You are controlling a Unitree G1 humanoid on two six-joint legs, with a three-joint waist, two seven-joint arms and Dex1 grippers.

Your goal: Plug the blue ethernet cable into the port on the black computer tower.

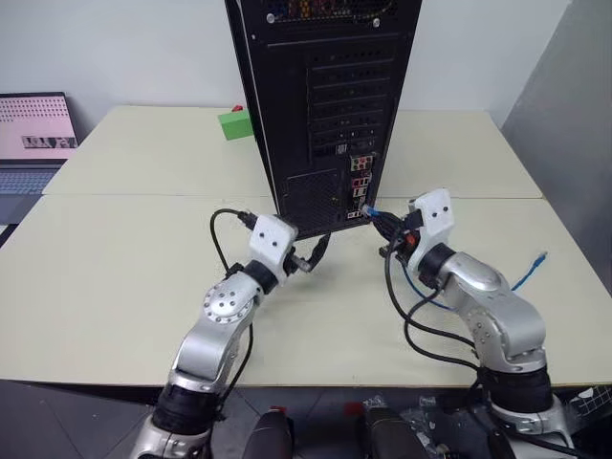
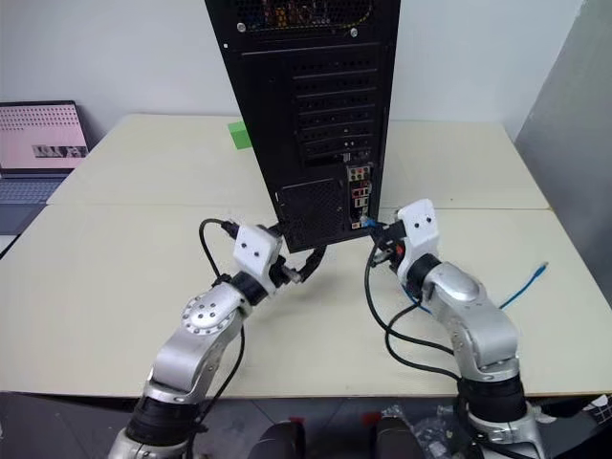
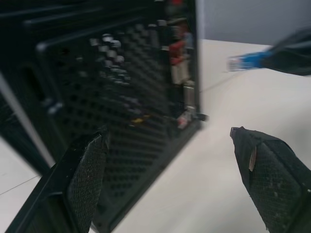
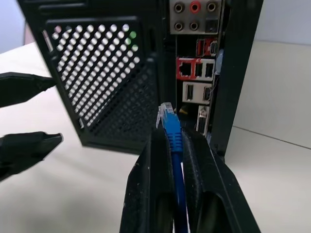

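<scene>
Nearest the head camera, low in the frame, the two arms reach up the pale table [image 1: 124, 287] toward the black computer tower [image 1: 325, 96], which stands upright at top centre with its rear face toward us. The right gripper [image 4: 171, 145], just right of centre, has its fingers clenched on the blue ethernet cable [image 4: 172, 133] right behind the clear plug, which sticks out toward the connector cluster at the tower's lower right edge. The rest of the cord trails off behind that arm, its free end lying at the right of the table. The left gripper [image 3: 170, 165], left of centre, hangs released and empty, fingers spread, facing the vent grille [image 4: 102, 73].

I'd say this is the approach stage: plug held, close to the panel but not yet touching it. The port [image 4: 185, 69] looks to be the dark square socket in the red-framed block, above the plug's present line. Next the plug needs lifting a touch, squaring to that opening and pushing straight in.
</scene>
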